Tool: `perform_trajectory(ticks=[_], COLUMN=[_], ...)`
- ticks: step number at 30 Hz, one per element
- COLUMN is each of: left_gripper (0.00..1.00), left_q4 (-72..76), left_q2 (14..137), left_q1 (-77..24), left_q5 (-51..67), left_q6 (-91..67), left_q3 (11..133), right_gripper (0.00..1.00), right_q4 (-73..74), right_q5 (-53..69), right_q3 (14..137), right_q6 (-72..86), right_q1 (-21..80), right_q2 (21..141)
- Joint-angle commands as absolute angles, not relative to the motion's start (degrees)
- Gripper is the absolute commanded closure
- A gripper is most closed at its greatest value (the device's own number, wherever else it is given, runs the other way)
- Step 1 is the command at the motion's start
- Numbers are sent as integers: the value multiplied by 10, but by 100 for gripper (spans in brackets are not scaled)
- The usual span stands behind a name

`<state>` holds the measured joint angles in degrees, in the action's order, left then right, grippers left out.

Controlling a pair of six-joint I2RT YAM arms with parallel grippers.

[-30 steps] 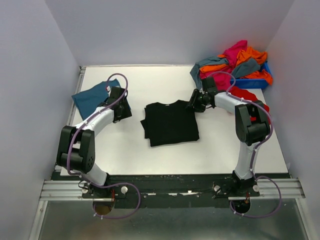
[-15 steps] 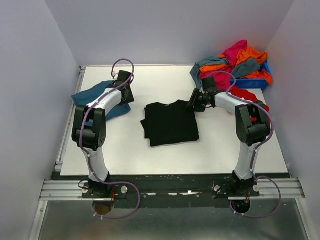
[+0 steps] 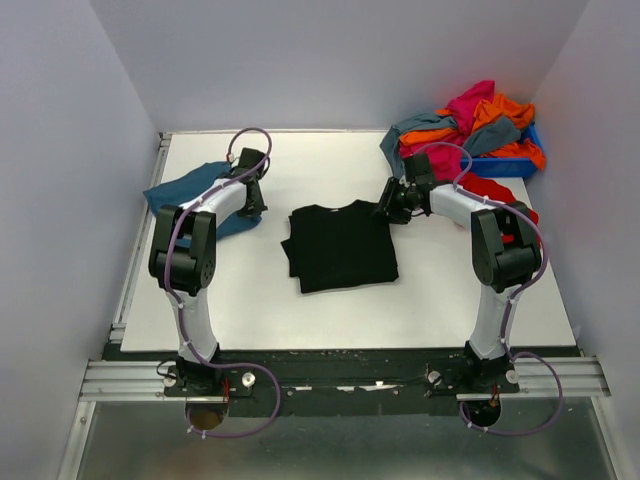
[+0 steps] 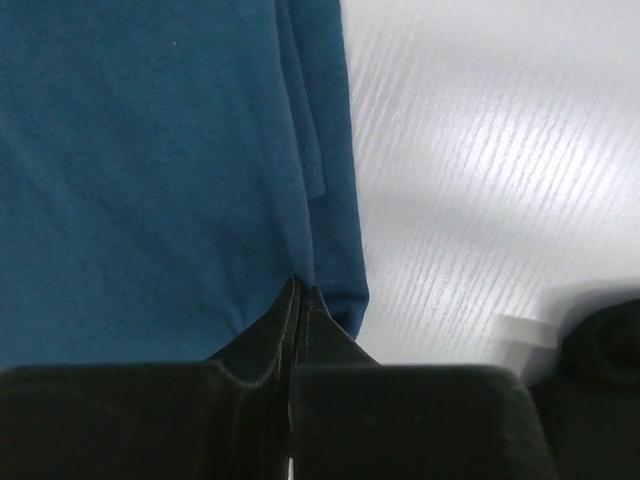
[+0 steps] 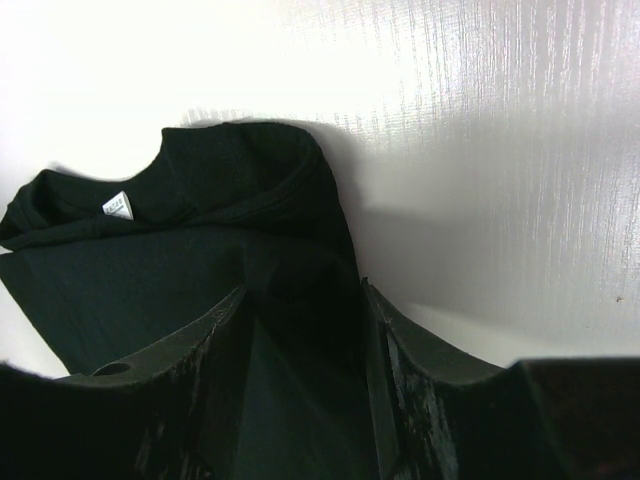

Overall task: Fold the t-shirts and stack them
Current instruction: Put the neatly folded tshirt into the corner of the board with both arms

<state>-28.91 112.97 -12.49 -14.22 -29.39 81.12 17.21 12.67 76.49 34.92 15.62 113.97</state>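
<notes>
A plain teal-blue t-shirt (image 3: pixel 183 188) lies at the table's left and fills the left half of the left wrist view (image 4: pixel 150 150). My left gripper (image 3: pixel 251 203) (image 4: pixel 300 290) is shut, its tips pinched together on the right edge of that shirt. A folded black t-shirt (image 3: pixel 340 246) lies in the middle, collar to the back. My right gripper (image 3: pixel 384 212) (image 5: pixel 300 300) stands open over the black shirt's (image 5: pixel 200 260) back right corner, with cloth lying between the fingers (image 5: pixel 232 305).
A heap of magenta, orange and grey-blue t-shirts (image 3: pixel 470 120) spills over a small blue bin (image 3: pixel 505 167) at the back right. A red shirt (image 3: pixel 492 188) lies under the right arm. White walls close in the table (image 3: pixel 320 160) on three sides.
My left arm shifted a little back at the teal-blue shirt's right edge, and its gripper went from open to shut. The right arm has not moved.
</notes>
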Motion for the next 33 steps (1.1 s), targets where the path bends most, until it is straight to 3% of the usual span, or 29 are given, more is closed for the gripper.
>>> perform_trajectory(ticks=[1, 12, 15, 21, 28, 33], left_gripper=[100, 100, 79, 61, 48, 24], left_q4=[-299, -276, -270, -281, -245, -103], left_q2=[1076, 963, 961, 933, 902, 882], left_q1=[-127, -163, -169, -183, -192, -197], left_q5=[-134, -117, -113, -103, -81, 21], left_q6=[-286, -301, -305, -301, -301, -294], left_q3=[760, 620, 620, 654, 645, 579], right_gripper=[46, 46, 46, 45, 41, 34], right_q4=[186, 188, 189, 196, 162, 150], right_q5=[122, 120, 122, 112, 131, 116], right_q3=[768, 768, 771, 779, 766, 757], right_q6=[347, 347, 347, 336, 321, 319], right_q1=[150, 150, 150, 149, 149, 149], right_q2=[1133, 1135, 1136, 1137, 1123, 1112])
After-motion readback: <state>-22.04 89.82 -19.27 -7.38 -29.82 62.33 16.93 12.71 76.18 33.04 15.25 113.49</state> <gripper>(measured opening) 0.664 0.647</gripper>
